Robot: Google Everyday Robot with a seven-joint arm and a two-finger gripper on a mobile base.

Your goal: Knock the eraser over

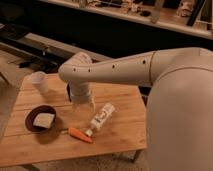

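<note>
My arm reaches in from the right over the wooden table (120,135). The gripper (83,104) hangs down from the elbow above the table's middle, just left of a white bottle (101,118) that lies on its side. A small dark upright thing (68,92) shows just behind the gripper's left edge; it may be the eraser, but I cannot tell. The arm hides most of it. I cannot tell whether the gripper touches it.
A white cup (39,81) stands at the table's back left. A dark bowl (31,125) with a pale block (44,120) in it sits at the left. An orange carrot (80,135) lies in front of the gripper. A dark counter runs behind the table.
</note>
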